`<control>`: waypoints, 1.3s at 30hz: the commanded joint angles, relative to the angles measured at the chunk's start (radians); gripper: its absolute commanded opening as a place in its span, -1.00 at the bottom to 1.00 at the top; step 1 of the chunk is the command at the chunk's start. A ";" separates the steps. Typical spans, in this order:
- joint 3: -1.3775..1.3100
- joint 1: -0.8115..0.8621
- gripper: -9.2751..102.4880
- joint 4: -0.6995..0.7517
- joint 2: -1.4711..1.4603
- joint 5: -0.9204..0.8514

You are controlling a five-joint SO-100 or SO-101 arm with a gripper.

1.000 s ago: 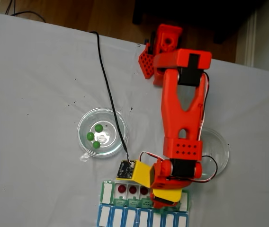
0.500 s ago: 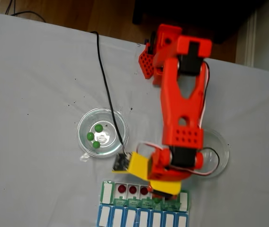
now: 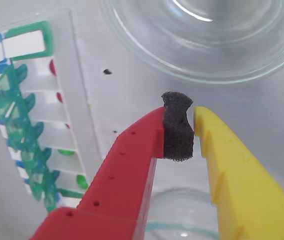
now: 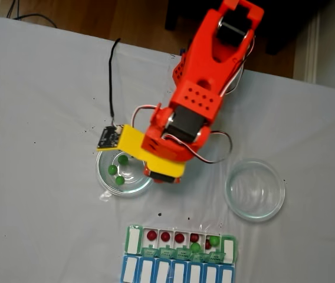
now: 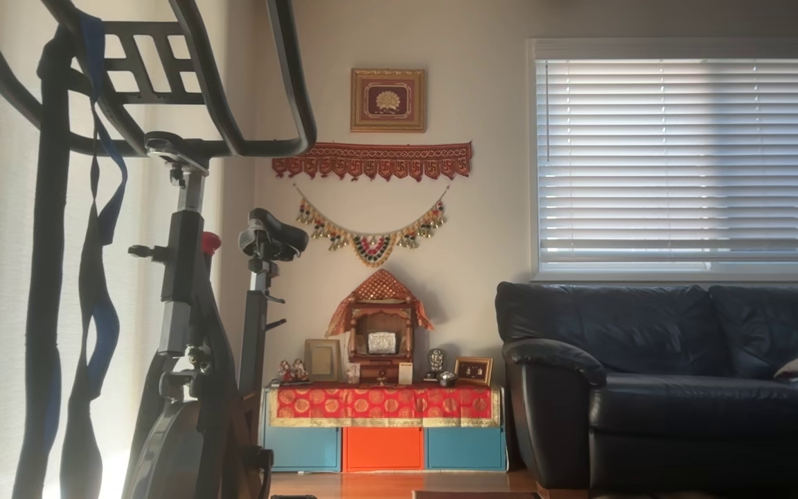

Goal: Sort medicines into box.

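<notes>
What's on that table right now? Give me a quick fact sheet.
Pincer: nearly shut, nothing between the tips, just its own dark foam pad
Left dish: three green pills inside, arm hanging above it
Right dish: looks empty
Pill box: green row holds red pills and two green ones
Blue row: lids closed
Cloth: pale grey

In the fixed view, three glossy green round pills [image 4: 119, 169] lie in one of two round clear dishes [image 4: 104, 177]. The long green translucent pill organizer [image 4: 133, 228] holds five dark red round pills [image 4: 151, 235] and two more green ones.
</notes>
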 commanded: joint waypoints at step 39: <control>-0.127 0.334 -0.80 -0.087 -0.247 -0.977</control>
